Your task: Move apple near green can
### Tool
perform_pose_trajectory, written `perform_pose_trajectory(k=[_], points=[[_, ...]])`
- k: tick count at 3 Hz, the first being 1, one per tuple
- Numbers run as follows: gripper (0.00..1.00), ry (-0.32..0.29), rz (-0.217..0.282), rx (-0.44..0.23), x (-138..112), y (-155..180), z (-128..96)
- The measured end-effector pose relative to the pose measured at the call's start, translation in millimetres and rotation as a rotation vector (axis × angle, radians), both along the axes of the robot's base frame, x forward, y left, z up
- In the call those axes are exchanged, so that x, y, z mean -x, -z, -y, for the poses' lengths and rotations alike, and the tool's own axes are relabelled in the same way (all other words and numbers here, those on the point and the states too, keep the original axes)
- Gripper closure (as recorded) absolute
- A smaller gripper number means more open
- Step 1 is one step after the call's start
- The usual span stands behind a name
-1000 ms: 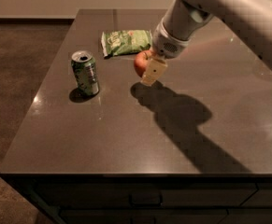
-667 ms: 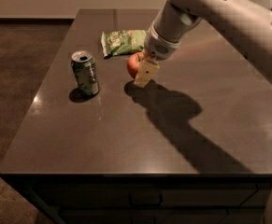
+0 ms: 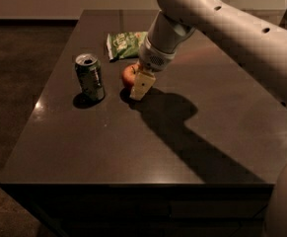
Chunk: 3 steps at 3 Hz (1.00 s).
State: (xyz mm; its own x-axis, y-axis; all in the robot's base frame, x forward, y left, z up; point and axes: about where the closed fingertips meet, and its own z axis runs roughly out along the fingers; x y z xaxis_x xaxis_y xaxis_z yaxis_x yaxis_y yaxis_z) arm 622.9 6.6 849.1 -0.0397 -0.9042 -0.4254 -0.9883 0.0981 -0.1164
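Worktop (image 3: 133, 147): dark, glossy, rectangular. A green can (image 3: 89, 77) stands upright on its left part. A green chip bag (image 3: 125, 44) lies flat at the far side. Just right of the can, the claw (image 3: 133, 86) grips the apple (image 3: 128, 76) low at the surface; contact cannot be determined.

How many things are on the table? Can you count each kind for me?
Cans: 1, the green can.
Apples: 1, the apple, held in the gripper just right of the can.
Bags: 1, the green chip bag at the back.
Total: 3 things on the table.
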Motion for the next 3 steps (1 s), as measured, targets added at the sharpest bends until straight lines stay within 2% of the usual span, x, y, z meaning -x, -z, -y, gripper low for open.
perform_pose_trajectory(k=[1,2,3], points=[[1.0,-0.047,-0.003,-0.019,12,-1,-22],[0.72,-0.077,-0.005,-0.02,13,4,-39],[0.48,-0.085,-0.009,-0.023,10,4,-45]])
